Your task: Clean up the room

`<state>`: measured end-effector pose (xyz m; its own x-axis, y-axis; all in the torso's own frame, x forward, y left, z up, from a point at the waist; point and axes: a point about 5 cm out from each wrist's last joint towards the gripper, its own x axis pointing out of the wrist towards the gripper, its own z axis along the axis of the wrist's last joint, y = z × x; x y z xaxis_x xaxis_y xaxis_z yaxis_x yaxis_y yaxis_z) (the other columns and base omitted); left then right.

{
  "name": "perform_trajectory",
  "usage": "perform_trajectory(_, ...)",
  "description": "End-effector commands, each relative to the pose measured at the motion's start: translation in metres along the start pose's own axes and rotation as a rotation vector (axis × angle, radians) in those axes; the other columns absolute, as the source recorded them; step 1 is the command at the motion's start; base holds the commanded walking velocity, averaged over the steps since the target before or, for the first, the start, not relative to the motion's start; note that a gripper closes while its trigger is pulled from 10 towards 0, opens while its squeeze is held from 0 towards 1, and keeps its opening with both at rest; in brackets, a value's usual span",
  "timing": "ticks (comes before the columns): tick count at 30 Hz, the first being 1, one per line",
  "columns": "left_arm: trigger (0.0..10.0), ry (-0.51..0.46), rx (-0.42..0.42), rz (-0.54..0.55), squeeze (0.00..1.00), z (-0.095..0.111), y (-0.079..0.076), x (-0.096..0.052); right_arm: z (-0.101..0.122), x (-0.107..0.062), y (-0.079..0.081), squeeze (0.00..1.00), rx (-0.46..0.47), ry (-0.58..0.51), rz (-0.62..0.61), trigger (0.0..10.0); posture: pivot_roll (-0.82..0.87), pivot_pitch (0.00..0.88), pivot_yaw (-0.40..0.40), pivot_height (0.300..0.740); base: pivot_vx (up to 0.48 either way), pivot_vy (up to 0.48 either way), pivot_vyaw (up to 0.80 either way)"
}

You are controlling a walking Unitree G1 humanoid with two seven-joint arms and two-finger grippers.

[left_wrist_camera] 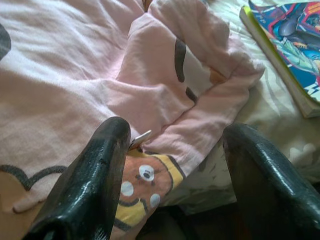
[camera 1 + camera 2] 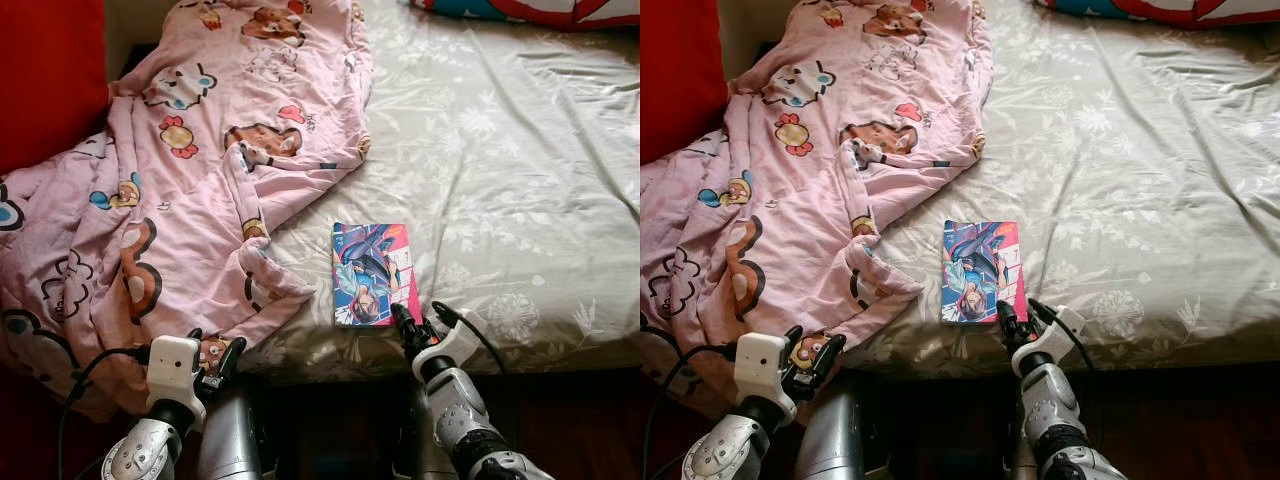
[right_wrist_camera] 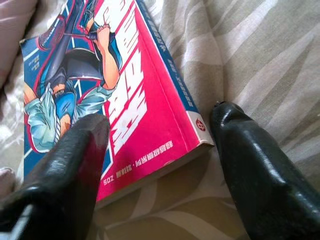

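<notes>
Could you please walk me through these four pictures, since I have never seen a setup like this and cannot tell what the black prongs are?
This is a humanoid robot standing at the edge of a bed. The top two pictures come from the two eyes of a camera on its head, looking down. The other two come from cameras on its wrists, looking along its fingers.

The black prongs are those fingers. The left gripper is open at the edge of the pink cartoon blanket, holding nothing. The right gripper is open at the near corner of the comic book, one finger over its cover and the other on the sheet beside its spine, not yet closed.

The book lies flat on the grey floral sheet. A red pillow sits far left.
</notes>
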<state>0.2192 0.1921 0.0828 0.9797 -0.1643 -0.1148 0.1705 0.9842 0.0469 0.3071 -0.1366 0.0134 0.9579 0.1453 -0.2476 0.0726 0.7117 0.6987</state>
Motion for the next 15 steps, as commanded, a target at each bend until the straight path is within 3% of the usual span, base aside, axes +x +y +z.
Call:
perform_trajectory(1, 10.0, 0.020, 0.000, 0.009, 0.00, -0.0025, 0.0028, -0.0046, -0.0121, -0.0037, -0.0017, 0.00, 0.036, 0.040, -0.006, 0.0, 0.12, 0.263, 0.029, 0.562, 0.000, 0.000, 0.00)
perform_trajectory(15, 10.0, 0.024, 0.000, 0.008, 0.00, -0.0029, 0.0028, -0.0024, -0.0122, -0.0038, -0.0015, 0.00, 0.054, 0.039, 0.006, 0.0, 0.12, 0.254, 0.031, 0.562, 0.000, 0.000, 0.00)
